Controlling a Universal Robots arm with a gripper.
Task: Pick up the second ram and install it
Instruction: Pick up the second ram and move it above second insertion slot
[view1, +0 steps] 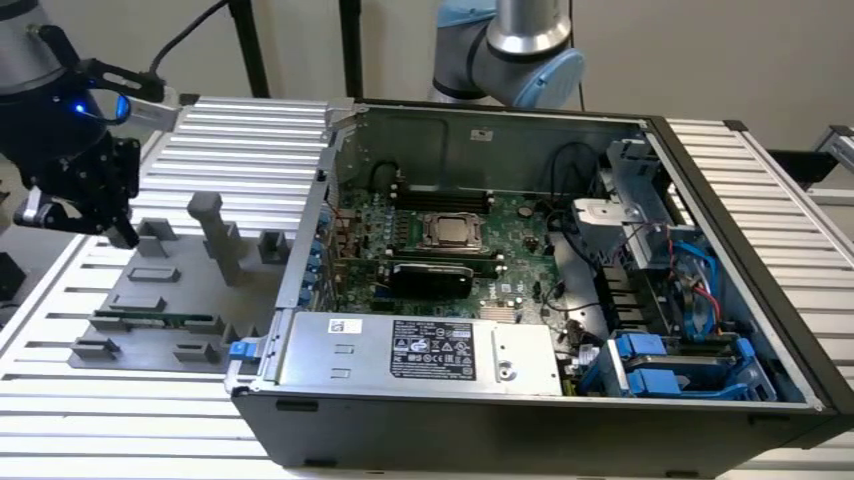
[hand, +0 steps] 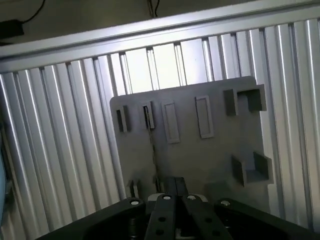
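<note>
The black gripper (view1: 118, 225) is held low over the grey holder plate (view1: 167, 305), at about ten o'clock from the open computer case (view1: 534, 400) in the exterior view. In the wrist view the fingers (hand: 169, 192) are seen drawn together, and nothing is gripped between them.

The second ram (view1: 154, 321) is left on the holder plate at about six o'clock from the gripper in the exterior view. In the wrist view it (hand: 152, 145) is seen edge-on, close beside the fingers.

The plate and the case are carried by a ribbed aluminium table (view1: 240, 135). A pale wall (view1: 747, 50) and black cables (view1: 187, 35) are seen behind.

One ram, one holder plate, one tall grey post (view1: 214, 235) and one case with a green motherboard (view1: 514, 250) can be counted.
</note>
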